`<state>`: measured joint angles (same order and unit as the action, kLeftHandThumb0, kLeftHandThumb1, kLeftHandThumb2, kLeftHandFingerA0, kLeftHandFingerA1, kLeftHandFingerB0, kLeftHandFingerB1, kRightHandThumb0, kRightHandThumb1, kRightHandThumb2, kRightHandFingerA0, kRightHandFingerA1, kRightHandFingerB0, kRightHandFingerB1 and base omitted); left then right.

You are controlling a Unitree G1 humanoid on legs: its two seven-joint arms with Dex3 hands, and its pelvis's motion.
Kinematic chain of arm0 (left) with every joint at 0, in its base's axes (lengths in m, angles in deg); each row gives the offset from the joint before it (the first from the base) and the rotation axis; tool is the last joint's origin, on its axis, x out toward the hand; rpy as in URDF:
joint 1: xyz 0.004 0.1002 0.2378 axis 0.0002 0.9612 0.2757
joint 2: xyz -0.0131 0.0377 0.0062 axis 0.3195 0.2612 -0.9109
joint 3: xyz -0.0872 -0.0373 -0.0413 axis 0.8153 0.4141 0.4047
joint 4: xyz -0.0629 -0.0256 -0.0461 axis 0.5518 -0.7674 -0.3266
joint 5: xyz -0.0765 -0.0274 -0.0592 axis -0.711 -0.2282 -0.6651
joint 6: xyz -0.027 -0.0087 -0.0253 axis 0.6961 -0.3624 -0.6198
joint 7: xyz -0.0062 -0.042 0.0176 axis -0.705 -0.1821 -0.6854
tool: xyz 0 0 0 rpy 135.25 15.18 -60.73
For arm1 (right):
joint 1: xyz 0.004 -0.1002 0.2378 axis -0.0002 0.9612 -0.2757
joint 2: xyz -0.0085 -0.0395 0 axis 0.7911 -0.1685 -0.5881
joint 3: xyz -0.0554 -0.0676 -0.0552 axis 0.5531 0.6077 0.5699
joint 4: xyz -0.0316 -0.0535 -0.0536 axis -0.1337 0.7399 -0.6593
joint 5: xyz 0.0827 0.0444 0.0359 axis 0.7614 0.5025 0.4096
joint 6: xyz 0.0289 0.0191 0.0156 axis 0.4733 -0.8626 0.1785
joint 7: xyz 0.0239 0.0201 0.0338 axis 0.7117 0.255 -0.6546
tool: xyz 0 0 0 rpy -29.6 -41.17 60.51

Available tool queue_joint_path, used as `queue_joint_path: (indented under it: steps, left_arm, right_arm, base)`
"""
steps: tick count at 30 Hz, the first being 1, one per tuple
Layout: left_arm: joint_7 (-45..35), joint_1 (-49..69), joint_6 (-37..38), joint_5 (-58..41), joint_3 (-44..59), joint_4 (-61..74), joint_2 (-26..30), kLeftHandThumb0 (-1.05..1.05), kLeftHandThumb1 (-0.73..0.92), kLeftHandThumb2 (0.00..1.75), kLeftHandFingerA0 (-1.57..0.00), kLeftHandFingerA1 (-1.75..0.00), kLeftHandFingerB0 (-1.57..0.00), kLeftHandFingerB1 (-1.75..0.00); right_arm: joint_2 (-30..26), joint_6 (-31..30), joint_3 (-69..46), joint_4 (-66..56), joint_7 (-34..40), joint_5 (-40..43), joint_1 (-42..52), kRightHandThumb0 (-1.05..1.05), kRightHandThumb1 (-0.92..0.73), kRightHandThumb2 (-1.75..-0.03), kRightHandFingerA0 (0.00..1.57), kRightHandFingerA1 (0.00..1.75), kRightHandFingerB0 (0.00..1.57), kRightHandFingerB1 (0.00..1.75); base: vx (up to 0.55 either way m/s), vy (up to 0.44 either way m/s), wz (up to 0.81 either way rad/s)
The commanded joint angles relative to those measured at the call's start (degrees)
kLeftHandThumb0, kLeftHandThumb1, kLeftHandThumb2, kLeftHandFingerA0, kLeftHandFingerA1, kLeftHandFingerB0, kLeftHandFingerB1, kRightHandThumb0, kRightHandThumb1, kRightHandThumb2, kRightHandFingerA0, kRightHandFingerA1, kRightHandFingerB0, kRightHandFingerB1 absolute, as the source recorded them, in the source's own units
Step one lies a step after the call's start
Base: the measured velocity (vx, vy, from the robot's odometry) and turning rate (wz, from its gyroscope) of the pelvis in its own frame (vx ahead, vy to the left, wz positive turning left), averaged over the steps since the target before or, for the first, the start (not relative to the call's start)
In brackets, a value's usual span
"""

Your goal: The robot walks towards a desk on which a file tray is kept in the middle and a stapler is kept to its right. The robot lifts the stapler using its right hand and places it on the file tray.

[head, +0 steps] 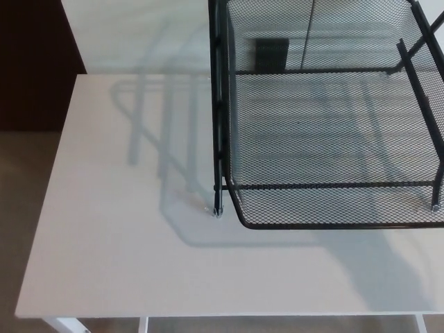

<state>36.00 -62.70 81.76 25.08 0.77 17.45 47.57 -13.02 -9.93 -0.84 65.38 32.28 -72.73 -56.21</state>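
Carpet (24, 208) and a dark panel (35, 62) fill the far left, beside the pale counter (118, 243), whose left half carries the grey shadow (173, 173) of wire bars. Right of that stands the black mesh file tray (333, 225), its corner post (218, 139) planted on the counter and its front rim running off the right edge; the counter shows through its mesh bottom, and a small dark block (272, 52), unidentifiable, shows through the back mesh. Neither hand shows, so the fingers' state cannot be told nor places taken from them, and the stapler lies out of view.
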Motion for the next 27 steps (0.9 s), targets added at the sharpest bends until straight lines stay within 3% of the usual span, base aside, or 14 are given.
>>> queue_joint_path:
  steps: [1, 2, 3, 10, 11, 12, 14, 16, 20, 21, 22, 23, 24, 27]
  left_arm:
    - [-0.23, -0.23, 2.09, -0.41, 0.68, -1.41, 0.58, -0.85, 0.75, 1.09, -0.07, -0.51, 0.00, -0.25]
    - [-0.31, 0.13, 2.02, -0.28, 0.57, -0.89, 0.64, -0.85, 0.74, 1.09, -0.12, -0.53, 0.00, -0.27]
    - [-0.40, 0.52, 1.92, -0.45, 0.70, -0.32, 0.57, -0.76, 0.92, 0.70, -0.13, -0.45, -0.02, -0.22]
    - [0.29, 0.21, 1.42, 0.52, -0.26, -0.73, 0.88, -0.79, 0.92, 0.67, -0.16, -0.44, -0.03, -0.30]
    - [-0.42, 0.61, 1.46, -0.35, 0.35, -0.15, 0.67, -0.83, 0.73, 1.08, -0.16, -0.55, 0.00, -0.29]
    - [0.37, 0.35, 1.37, -0.12, 0.29, -0.35, 0.52, -0.78, 0.92, 0.67, -0.16, -0.42, 0.00, -0.32]
    - [0.41, 0.23, 1.05, 0.04, -0.04, -0.07, 0.15, -0.80, 0.72, 1.08, -0.16, -0.55, 0.00, -0.31]
    - [0.14, 0.76, 1.16, -0.09, 0.00, 0.78, 0.04, -0.78, 0.92, 0.67, -0.15, -0.42, -0.02, -0.29]
    - [0.72, -0.13, 1.41, 0.96, -0.87, -0.65, 0.26, -0.78, 0.92, 0.69, -0.23, -0.47, -0.03, -0.29]
    - [0.82, -0.60, 1.15, 1.13, -1.13, -1.05, 0.28, -0.79, 0.92, 0.68, -0.22, -0.48, -0.05, -0.32]
    - [0.82, -0.61, 1.17, 1.11, -1.15, -1.08, 0.29, -0.79, 0.92, 0.68, -0.22, -0.48, -0.05, -0.32]
    - [0.52, -0.11, 1.07, 0.62, -0.91, -0.04, -0.03, -0.83, 0.74, 1.09, -0.12, -0.53, 0.00, -0.31]
    - [0.51, 0.05, 1.08, 0.94, -1.25, 0.15, 0.07, -0.78, 0.92, 0.69, -0.15, -0.44, -0.04, -0.29]
    - [0.49, 0.02, 1.49, 0.22, -0.70, -0.39, -0.18, -0.77, 0.92, 0.68, -0.14, -0.42, -0.02, -0.28]
  right_arm:
    - [4.67, -1.09, 5.37, -3.45, -6.83, 1.04, -5.39, -0.18, -0.49, -0.87, 0.94, 1.73, 0.79, 1.50]
    - [5.37, -1.69, 6.13, -4.28, -8.31, 1.05, -5.67, -0.19, -0.51, -0.90, 0.92, 1.75, 0.75, 1.57]
    - [6.76, -1.04, 8.20, -4.83, -9.78, 1.45, -6.38, -0.20, -0.49, -0.97, 1.01, 1.52, 0.89, 1.34]
    - [10.62, 0.07, 15.39, -5.13, -18.13, 3.94, -4.96, -0.12, -0.45, -0.98, 0.98, 1.64, 0.88, 1.30]
    - [10.23, 0.94, 16.49, -4.15, -20.54, 5.45, -4.82, -0.12, -0.49, -0.96, 0.95, 1.67, 0.83, 1.33]
    - [10.31, 2.58, 18.54, -1.79, -21.30, 4.88, -5.09, -0.12, -0.46, -0.97, 0.97, 1.68, 0.85, 1.37]
    - [9.26, 4.26, 20.09, 0.43, -23.26, 5.09, -5.74, -0.14, -0.45, -0.99, 0.95, 1.71, 0.83, 1.40]
    - [9.21, 5.17, 21.71, 2.21, -24.04, 4.09, -6.65, -0.18, -0.46, -1.03, 0.98, 1.70, 0.88, 1.20]
    - [10.17, 3.93, 24.86, 4.64, -27.23, 2.38, -8.38, -0.19, -0.54, -0.89, 0.97, 1.69, 0.84, 1.32]
    - [10.37, 3.24, 25.43, 4.94, -28.11, 2.06, -8.57, -0.23, -0.48, -1.01, 1.22, 1.34, 0.95, 1.15]
    - [10.36, 3.27, 25.48, 5.01, -28.16, 2.11, -8.64, -0.23, -0.48, -1.01, 1.22, 1.34, 0.95, 1.15]
    - [11.36, 2.97, 26.33, 6.26, -27.76, 1.38, -9.02, -0.23, -0.51, -1.03, 1.22, 1.34, 0.95, 1.16]
    - [11.87, 2.68, 26.76, 6.64, -27.95, 1.14, -9.38, -0.18, -0.57, -0.93, 0.98, 1.68, 0.84, 1.28]
    - [13.59, 2.39, 27.95, 7.94, -28.41, 0.49, -10.72, -0.17, -0.52, -0.95, 0.97, 1.67, 0.89, 1.14]
  base:
    - [0.00, 0.000, 0.00]
    - [0.00, 0.000, 0.00]
    - [0.00, 0.000, 0.00]
    - [0.00, 0.000, 0.00]
    - [0.00, 0.000, 0.00]
    - [0.00, 0.000, 0.00]
    - [0.00, 0.000, 0.00]
    - [0.00, 0.000, 0.00]
    - [0.00, 0.000, 0.00]
    - [0.00, 0.000, 0.00]
    - [0.00, 0.000, 0.00]
    - [0.00, 0.000, 0.00]
    - [0.00, 0.000, 0.00]
    - [0.00, 0.000, 0.00]
